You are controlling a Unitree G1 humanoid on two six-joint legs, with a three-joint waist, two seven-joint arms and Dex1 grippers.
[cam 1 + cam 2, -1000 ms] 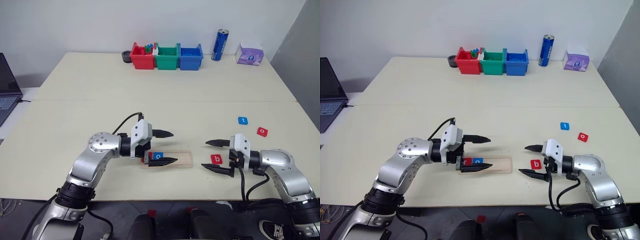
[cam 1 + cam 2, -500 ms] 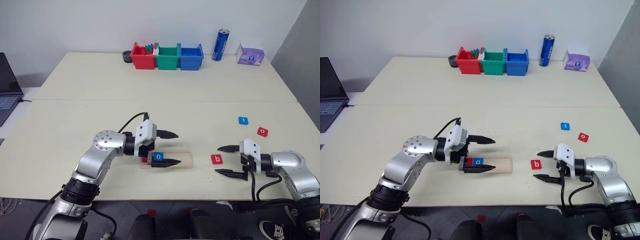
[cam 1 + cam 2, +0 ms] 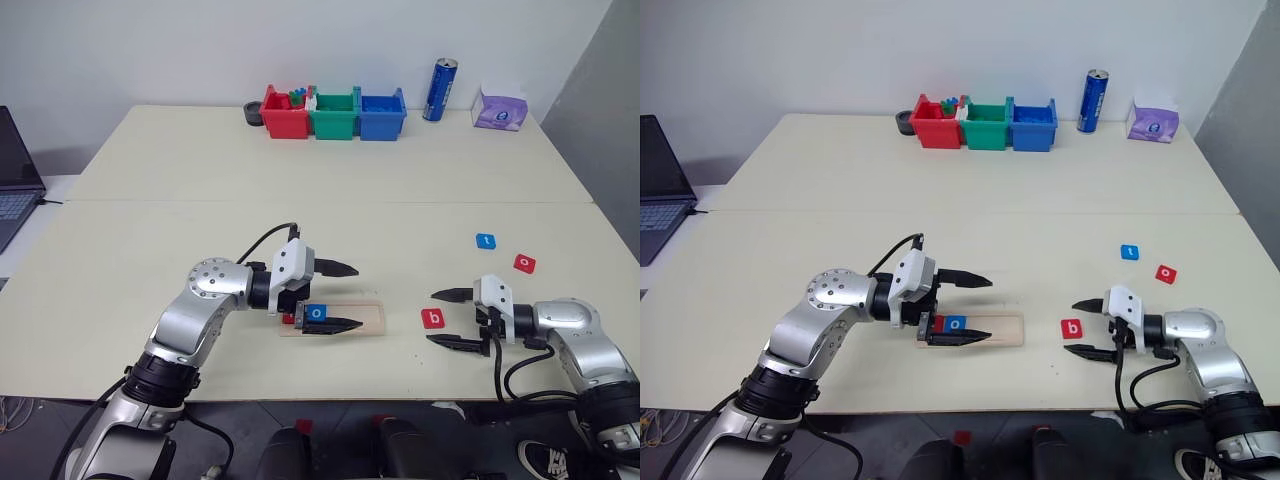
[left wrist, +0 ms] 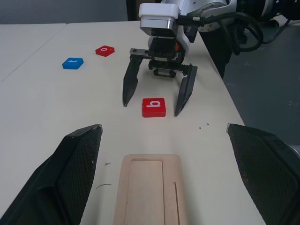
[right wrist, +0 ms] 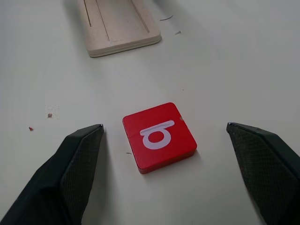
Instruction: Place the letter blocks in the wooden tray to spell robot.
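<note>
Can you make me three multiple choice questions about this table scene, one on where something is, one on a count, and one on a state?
1. Where is the red b block?
A. On the table between the wooden tray and the right tool
B. In the green bin
C. In the tray

2. How many letter blocks lie on the table outside the tray?
A. One
B. Three
C. Five

3. What state is the right tool in?
A. Shut on a block
B. Open, holding nothing
C. Shut, empty

Answers: 1 A, it lies on bare table just past the tray's end. 2 B, the b block, blue t block and red o block. 3 B, its fingers stand apart either side of the b block.
</note>
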